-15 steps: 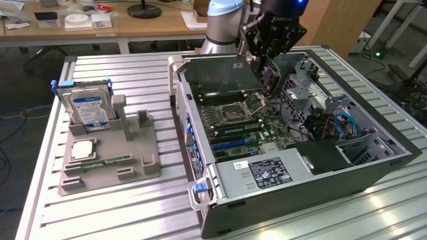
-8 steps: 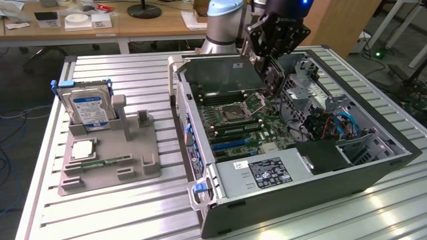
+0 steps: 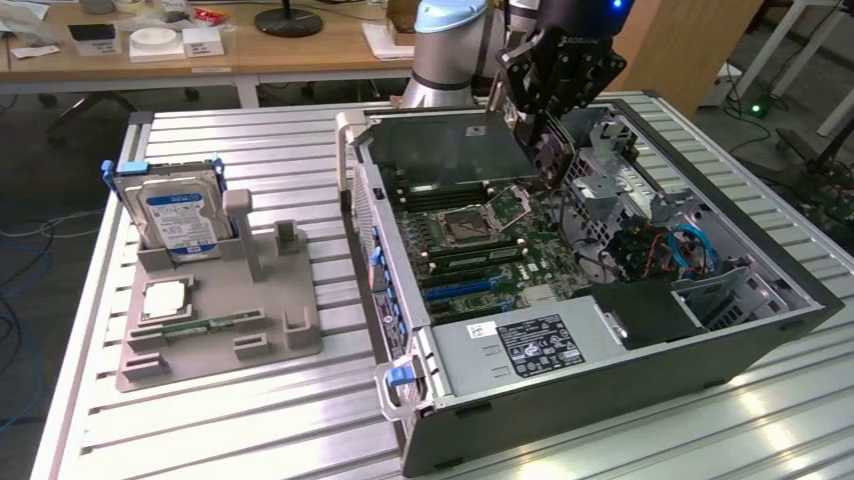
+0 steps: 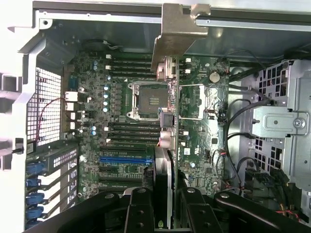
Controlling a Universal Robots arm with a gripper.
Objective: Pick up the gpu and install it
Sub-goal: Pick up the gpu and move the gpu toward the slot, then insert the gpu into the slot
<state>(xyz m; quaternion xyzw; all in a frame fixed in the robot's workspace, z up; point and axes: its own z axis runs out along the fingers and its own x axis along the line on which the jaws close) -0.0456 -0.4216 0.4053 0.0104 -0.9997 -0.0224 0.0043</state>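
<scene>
The gpu hangs edge-on between my fingers, a thin dark card with its silvery end bracket at the far end. My gripper is shut on it, with black fingers on either side. In the exterior view the gripper holds the gpu upright above the open computer case, over the motherboard. Below the card in the wrist view lie the CPU socket and the blue expansion slot. The card's edge is above the board and apart from the slots.
A grey fixture on the exterior view's left holds the hard drive with blue label, a processor and a green memory stick. Inside the case sit the power supply, cables and a metal drive cage.
</scene>
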